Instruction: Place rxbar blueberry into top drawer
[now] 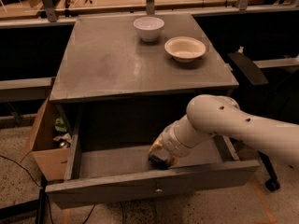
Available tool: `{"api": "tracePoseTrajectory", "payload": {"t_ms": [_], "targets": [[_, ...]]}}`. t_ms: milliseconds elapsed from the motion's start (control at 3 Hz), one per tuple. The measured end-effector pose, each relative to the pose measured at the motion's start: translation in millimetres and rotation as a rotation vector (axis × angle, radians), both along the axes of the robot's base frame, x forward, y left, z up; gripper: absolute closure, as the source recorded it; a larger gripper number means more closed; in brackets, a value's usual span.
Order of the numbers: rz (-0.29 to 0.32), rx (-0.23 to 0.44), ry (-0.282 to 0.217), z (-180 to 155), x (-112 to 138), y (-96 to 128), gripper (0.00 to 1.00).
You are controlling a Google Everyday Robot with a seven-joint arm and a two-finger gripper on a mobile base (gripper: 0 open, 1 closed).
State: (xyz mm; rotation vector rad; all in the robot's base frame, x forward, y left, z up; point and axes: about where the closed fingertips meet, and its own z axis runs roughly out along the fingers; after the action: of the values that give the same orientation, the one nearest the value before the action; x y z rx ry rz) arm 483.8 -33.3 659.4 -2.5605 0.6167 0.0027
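Observation:
The top drawer (112,161) of the grey cabinet stands pulled open, with its flat front panel and small metal knob (159,189) toward me. My gripper (161,158) reaches down into the drawer, just behind the front panel and right of centre. It is opening around the rxbar blueberry (158,162), a small dark bar that shows at the fingertips, low against the drawer floor. The white arm comes in from the right and hides part of the drawer's right side.
On the cabinet top (112,64) stand a white bowl (148,28) and a tan bowl (185,48) at the back right. An open cardboard box (44,146) sits left of the drawer. A dark chair (247,68) stands to the right.

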Motion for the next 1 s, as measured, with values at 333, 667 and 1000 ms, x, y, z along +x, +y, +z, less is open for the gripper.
{"api": "tracePoseTrajectory", "payload": {"t_ms": [333,667,1000], "targets": [[-0.014,-0.018,-0.015,-5.9,15.0,0.5,0.60],[-0.016,-0.054,-0.077,11.9,38.2,3.1,0.36],[-0.051,-0.096,-0.122,49.5,56.4,-2.4,0.13]]}}
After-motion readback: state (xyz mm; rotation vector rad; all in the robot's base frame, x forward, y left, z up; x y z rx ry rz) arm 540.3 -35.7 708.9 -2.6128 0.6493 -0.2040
